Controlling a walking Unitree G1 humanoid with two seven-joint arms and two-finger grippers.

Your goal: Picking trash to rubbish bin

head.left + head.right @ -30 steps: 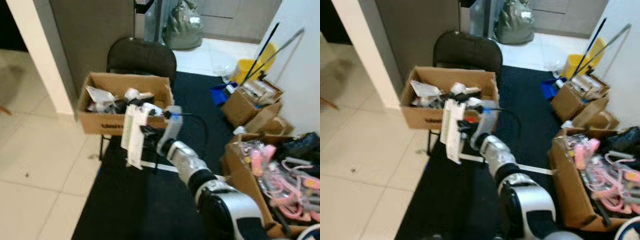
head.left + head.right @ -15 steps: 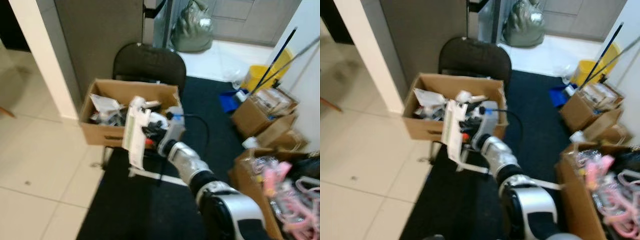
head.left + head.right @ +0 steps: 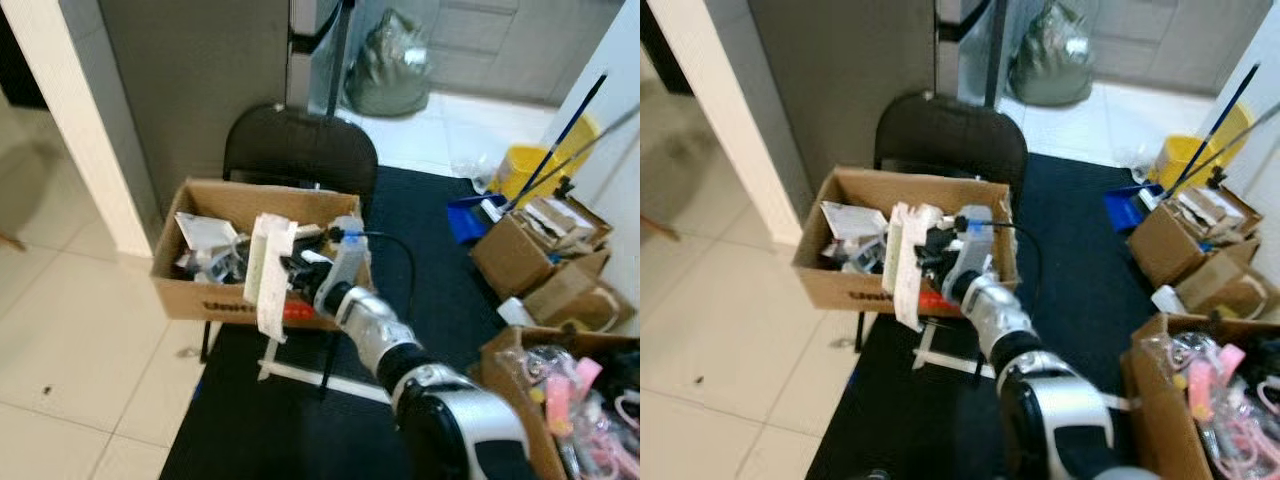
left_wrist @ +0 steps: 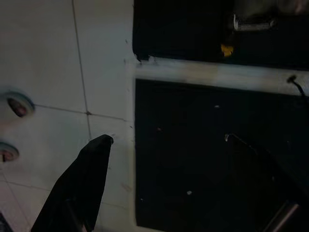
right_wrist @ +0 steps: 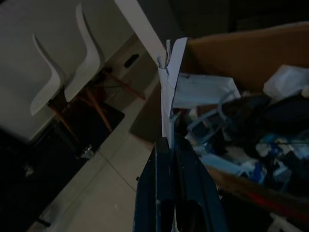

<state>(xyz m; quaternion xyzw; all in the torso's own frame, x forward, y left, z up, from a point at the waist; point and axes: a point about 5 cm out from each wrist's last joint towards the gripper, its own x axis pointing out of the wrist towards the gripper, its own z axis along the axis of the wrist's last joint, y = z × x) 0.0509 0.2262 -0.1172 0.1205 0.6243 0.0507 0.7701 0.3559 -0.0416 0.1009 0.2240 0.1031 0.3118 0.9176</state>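
Pinching a flat white piece of packaging point(image 3: 266, 270) between its two black fingers, the right gripper point(image 3: 290, 272) holds the piece upright at the front edge of an open cardboard box point(image 3: 200, 295). In the right wrist view the fingers point(image 5: 161, 179) are closed narrowly on the thin white sheet, which rises above them beside the box's front corner. The box sits on the seat of a black chair point(image 3: 300, 145) and is full of crumpled paper and plastic trash point(image 3: 205, 235). The silver right arm point(image 3: 375, 335) reaches forward from the lower right toward the box. The chair stands on a dark mat point(image 3: 300, 420) next to pale floor tiles point(image 3: 70, 340). The left gripper point(image 4: 79, 186) hangs low over the mat's edge; I cannot tell whether it is open or closed. Further cardboard boxes point(image 3: 530, 260) stand along the wall at the right.
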